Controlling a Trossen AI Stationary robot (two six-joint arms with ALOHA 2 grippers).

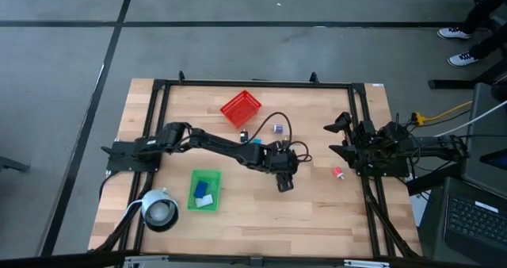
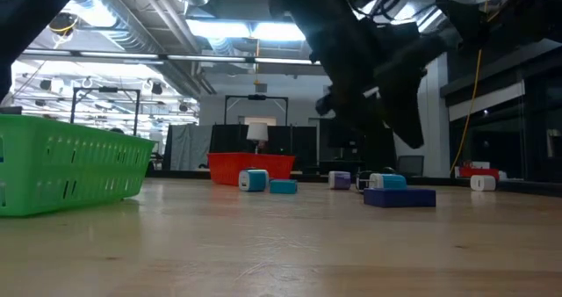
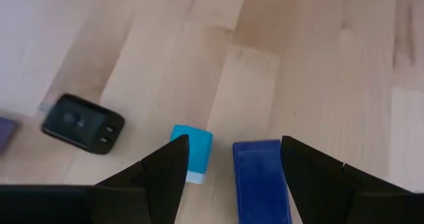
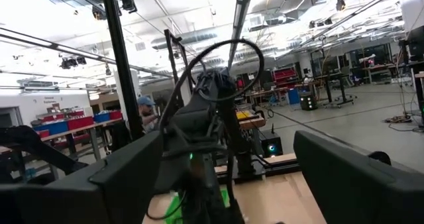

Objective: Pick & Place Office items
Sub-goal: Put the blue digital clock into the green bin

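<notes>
Overhead, the left gripper [image 1: 284, 182] covers whatever lies under it at the table's centre, so only its wrist camera tells: a dark blue block [image 3: 261, 181] sits between the open fingers [image 3: 159, 177], running out of that picture at the near end, with a light blue piece [image 3: 193, 153] just beside it against one finger and a black device [image 3: 83, 123] a little apart.

Near the front edge, toward the left corner, the green tray [image 1: 193, 181] holds a blue block [image 1: 200, 189] and a white-and-blue bit [image 1: 204, 201]; a round silver-and-black object [image 1: 158, 211] rests beside it. Bare wood runs along the front edge to the right corner.

From mid-left the left arm reaches out long and low across the middle, wrist bent downward. Toward the right edge a pink-red bit [image 1: 338, 173] lies alone, near the right gripper [image 1: 337, 137], which waits at the right edge with fingers spread, holding nothing.

Farther back, a small purple piece [image 1: 278, 128] and a tiny blue-and-black one [image 1: 244, 135], too small to make out, sit before the red basket [image 1: 240, 108] by the rear edge.
</notes>
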